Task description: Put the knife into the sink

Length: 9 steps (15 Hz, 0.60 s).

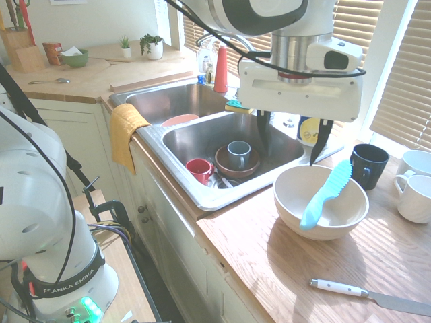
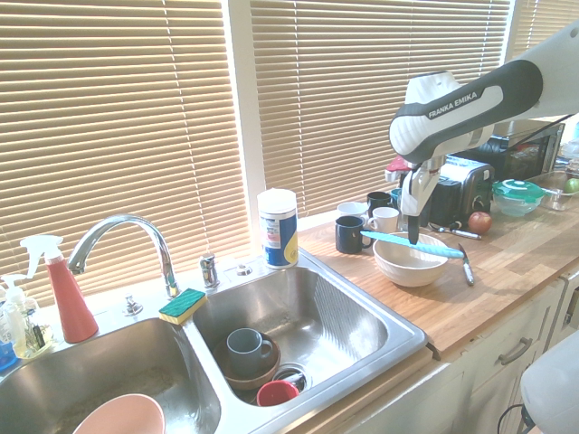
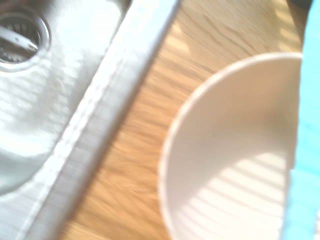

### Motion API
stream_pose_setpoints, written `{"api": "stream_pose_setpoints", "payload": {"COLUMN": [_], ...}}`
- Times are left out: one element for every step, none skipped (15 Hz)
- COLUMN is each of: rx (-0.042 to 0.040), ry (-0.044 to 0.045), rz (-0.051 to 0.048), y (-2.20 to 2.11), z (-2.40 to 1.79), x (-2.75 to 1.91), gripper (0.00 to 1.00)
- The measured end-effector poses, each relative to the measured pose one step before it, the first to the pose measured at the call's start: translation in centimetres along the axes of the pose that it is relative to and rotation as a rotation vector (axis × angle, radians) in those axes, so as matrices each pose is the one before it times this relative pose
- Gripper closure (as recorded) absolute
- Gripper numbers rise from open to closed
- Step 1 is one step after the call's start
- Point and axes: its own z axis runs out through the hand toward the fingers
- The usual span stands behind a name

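Knives: you have two, the blue knife [image 1: 325, 194] across the bowl [image 1: 296, 202], a white-handled knife [image 1: 370, 295] near the tabletop's [image 1: 269, 256] front edge.
Sink [image 1: 195, 138]: two basins.
End effector [image 1: 291, 138]: wide, empty, above the bowl's sink-side rim.

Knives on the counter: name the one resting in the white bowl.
The turquoise plastic knife leans inside the white bowl. The white-handled knife lies flat on the wooden counter, clear of the bowl.

Your wooden countertop [image 1: 283, 256] | carries white round bowl [image 1: 296, 195], white-handled metal knife [image 1: 367, 295], black mug [image 1: 368, 165], white mugs [image 1: 414, 195]
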Motion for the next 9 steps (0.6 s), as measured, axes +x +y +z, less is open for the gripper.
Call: {"api": "stream_pose_setpoints", "payload": {"rx": [-0.00436,-0.01187,-0.00906,-0.00676,-0.00302,-0.00099,0.00041,0.00291,0.00519], "ry": [-0.00298,-0.00201,0.00026,0.00094,0.0028,0.00374,0.00122,0.00101,0.0013], "rz": [0.00573,0.0061,0.00479,0.00425,0.0077,0.00744,0.00767,0.01358,0.01366], "y": [0.922,0.673,0.467,0.216,0.046,-0.105,-0.134,-0.097,-0.073], "z": [0.873,0.924,0.933,0.907,0.835,0.738,0.679,0.609,0.471], "x": [0.362,0.389,0.405,0.389,0.382,0.352,0.28,0.236,0.206], "gripper": [0.0,0.0,0.0,0.0,0.0,0.0,1.0,1.0,1.0]}}
